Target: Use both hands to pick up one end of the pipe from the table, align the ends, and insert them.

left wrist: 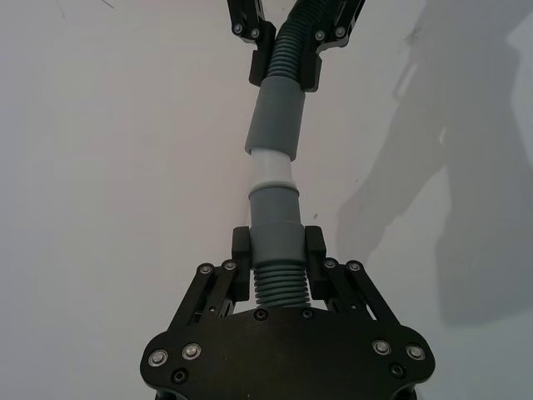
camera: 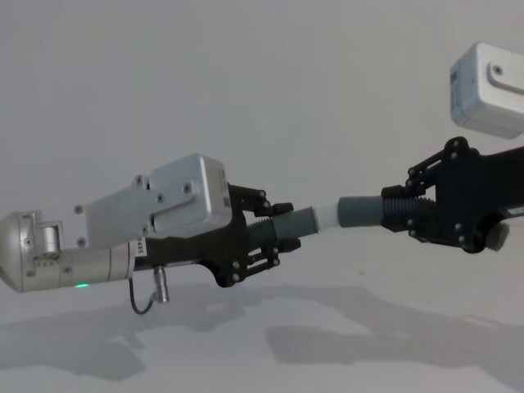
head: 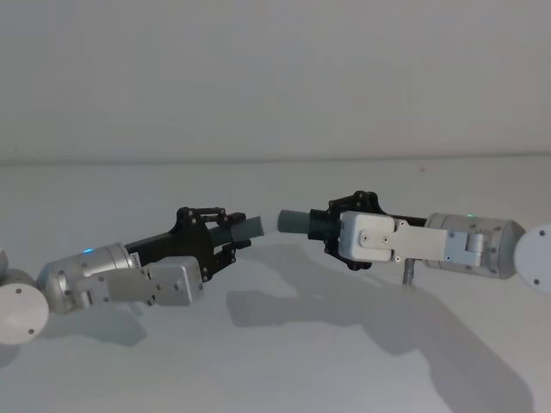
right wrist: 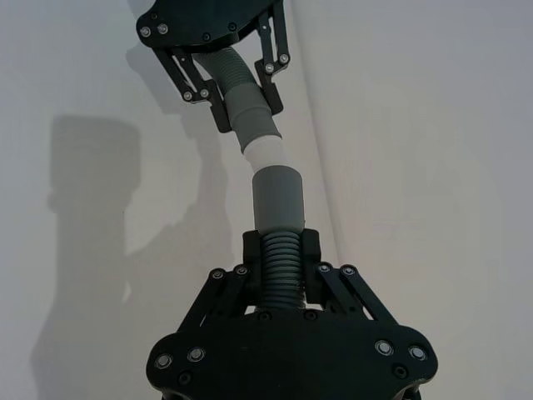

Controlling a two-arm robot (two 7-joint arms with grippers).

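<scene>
The white table point(head: 275, 361) is lying bare, carrying soft grey shadows stretching from centre toward 4 o'clock.

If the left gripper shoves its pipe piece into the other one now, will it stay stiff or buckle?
The left pipe piece has a corrugated section right at the left gripper, so it will probably flex there rather than push straight. Its smooth collar looks rigid. The right pipe piece, held by the right gripper, is ribbed too and sits slightly angled, so sideways bending seems likely.
</scene>
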